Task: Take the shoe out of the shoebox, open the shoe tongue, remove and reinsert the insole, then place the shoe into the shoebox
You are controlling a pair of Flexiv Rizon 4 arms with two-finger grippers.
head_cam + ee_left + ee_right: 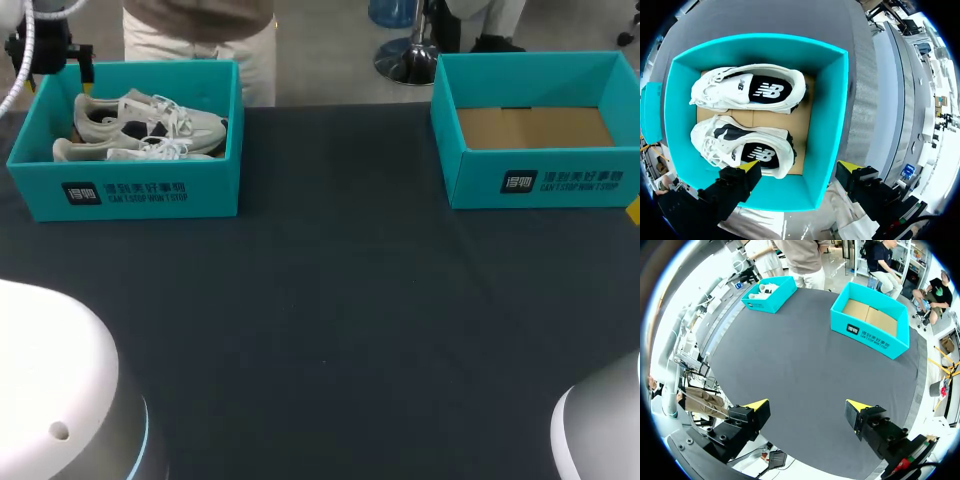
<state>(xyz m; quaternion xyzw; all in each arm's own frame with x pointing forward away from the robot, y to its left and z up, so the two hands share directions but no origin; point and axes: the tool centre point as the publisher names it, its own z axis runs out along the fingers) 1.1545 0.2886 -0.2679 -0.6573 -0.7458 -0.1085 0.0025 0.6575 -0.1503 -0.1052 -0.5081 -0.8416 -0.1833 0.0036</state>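
Showing both insoles (767, 91) — left wrist view only

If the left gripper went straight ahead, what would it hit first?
Likely the open shoebox: the heel of the closer shoe or the wall beside it; depth is unclear.

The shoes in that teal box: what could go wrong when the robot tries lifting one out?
The nearer sneaker lies close beside the other sneaker, so the open left gripper might snag both. One finger seems to hang outside the shoebox, so coming straight down could hit its wall.
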